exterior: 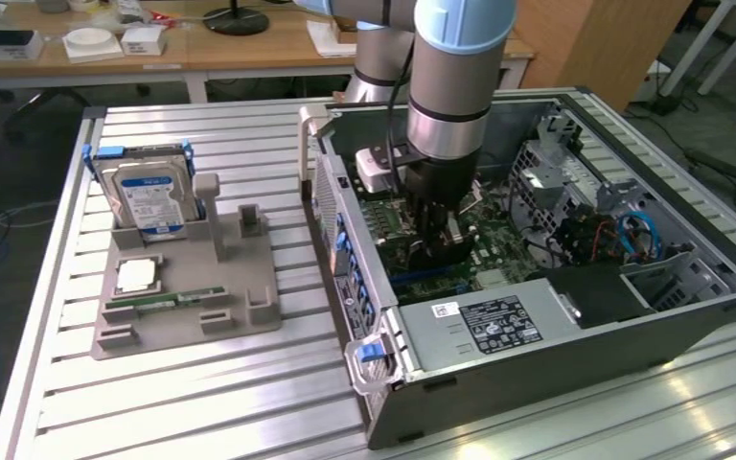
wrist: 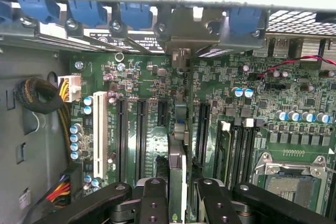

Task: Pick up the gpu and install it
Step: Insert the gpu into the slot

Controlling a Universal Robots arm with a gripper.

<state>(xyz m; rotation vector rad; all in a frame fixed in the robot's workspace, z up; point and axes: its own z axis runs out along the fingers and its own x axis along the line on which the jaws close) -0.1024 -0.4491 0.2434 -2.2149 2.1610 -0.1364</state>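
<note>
My gripper (exterior: 435,244) reaches down into the open computer case (exterior: 675,326), over the motherboard. In the wrist view the gpu (wrist: 177,163) shows edge-on as a thin dark card between the black fingers (wrist: 152,200), and my gripper (wrist: 181,203) is shut on it. The card stands upright along a black expansion slot, and its silvery end bracket (wrist: 184,30) meets the case's rear wall between the blue clips (wrist: 135,14). Whether it is fully seated in the slot I cannot tell. In the exterior view the gpu (exterior: 417,257) is a dark shape under the fingers.
A grey fixture tray (exterior: 253,316) on the slatted table holds a silver hard drive (exterior: 150,196), a processor chip (exterior: 135,276) and a green memory stick (exterior: 164,302). Inside the case are the power supply (exterior: 483,321), cable bundles (exterior: 631,235), a white slot (wrist: 97,129) and the processor socket (wrist: 291,179).
</note>
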